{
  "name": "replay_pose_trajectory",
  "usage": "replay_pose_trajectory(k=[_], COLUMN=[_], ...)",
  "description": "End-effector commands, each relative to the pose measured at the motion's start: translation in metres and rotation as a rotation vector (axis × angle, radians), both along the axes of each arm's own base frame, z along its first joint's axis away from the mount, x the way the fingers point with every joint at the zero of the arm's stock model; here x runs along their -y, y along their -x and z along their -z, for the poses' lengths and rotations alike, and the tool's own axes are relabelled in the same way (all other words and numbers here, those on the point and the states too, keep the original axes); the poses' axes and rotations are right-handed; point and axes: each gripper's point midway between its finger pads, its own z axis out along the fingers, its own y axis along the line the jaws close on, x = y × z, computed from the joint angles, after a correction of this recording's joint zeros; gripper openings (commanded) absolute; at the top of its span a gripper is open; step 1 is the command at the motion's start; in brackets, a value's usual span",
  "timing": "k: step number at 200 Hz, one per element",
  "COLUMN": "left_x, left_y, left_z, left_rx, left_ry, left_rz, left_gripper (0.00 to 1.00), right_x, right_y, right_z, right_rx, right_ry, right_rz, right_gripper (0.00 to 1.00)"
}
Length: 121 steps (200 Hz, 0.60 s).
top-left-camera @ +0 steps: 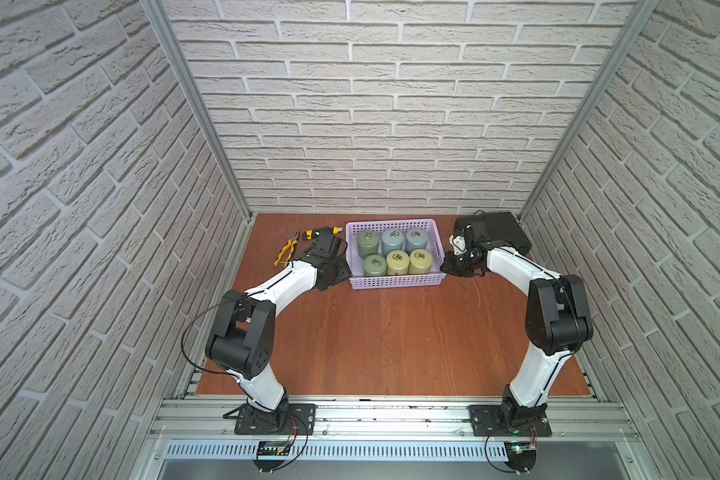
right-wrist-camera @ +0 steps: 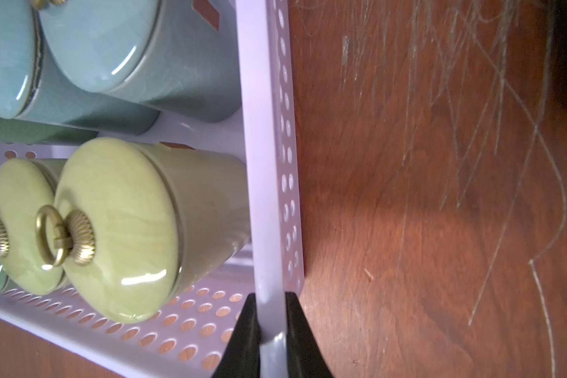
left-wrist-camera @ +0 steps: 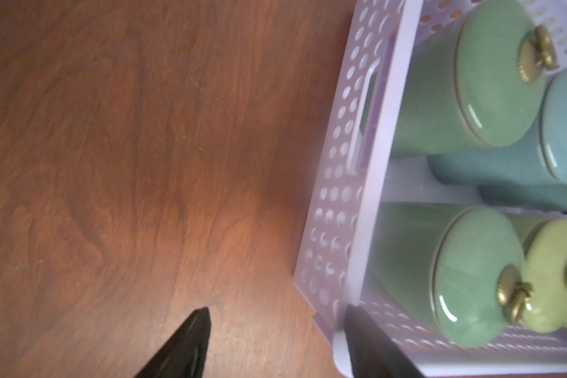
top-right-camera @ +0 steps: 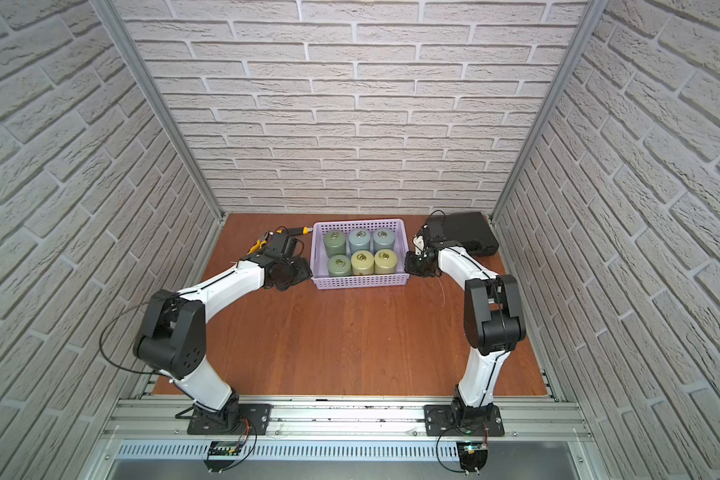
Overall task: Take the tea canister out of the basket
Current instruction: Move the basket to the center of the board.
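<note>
White brick-pattern walls (top-left-camera: 391, 124) close in three sides of my workspace, over a reddish-brown wooden table (top-left-camera: 391, 332). My left arm (top-left-camera: 283, 282) and right arm (top-left-camera: 512, 266) reach in from the near edge, one to each side of the basket.

The one lavender basket (top-left-camera: 395, 281) sits at the far middle of the table. One black hard case (top-left-camera: 508, 230) lies at the far right.

Inside the basket I count six tea canisters (top-right-camera: 386, 262), upright with lids on, in two rows of three. There are two green canisters (top-left-camera: 368, 243) in the left column and two blue canisters (top-left-camera: 393, 241) at far middle and far right. Two yellow-green canisters (top-left-camera: 398, 262) stand at near middle and near right.

Left of the basket lie one pair of yellow-handled pliers (top-left-camera: 285, 249) and one small yellow-and-black tool (top-right-camera: 300, 229) that I cannot identify.

My right gripper (right-wrist-camera: 271, 294) has its fingers pinched on the basket's right rim at the near corner. My left gripper (left-wrist-camera: 277, 309) has its fingers apart, straddling the basket's left wall at the near corner, with one over the table and one at the rim.
</note>
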Motion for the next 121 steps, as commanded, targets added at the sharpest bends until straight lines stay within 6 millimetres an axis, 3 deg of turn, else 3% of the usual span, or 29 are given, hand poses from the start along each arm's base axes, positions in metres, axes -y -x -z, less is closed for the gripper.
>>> replay_pose_trajectory(k=[1,51,121], left_x=[0.005,0.021,0.026], left_y=[-0.018,-0.032,-0.033], left_z=[-0.008,-0.005,0.010], left_rx=[0.043,0.045,0.003], left_ry=[0.019,0.049,0.049], left_rz=[0.043,0.109,0.130], left_gripper=[0.64,0.58,0.38], right_x=[-0.007,-0.013,-0.019], right_y=[0.002,0.011,0.019], right_z=[-0.028,-0.030,-0.028], right_rx=[0.061,0.052,0.028], right_ry=[-0.018,-0.032,-0.033], right_rz=[-0.001,0.003,-0.006], right_gripper=[0.15,0.15,0.14])
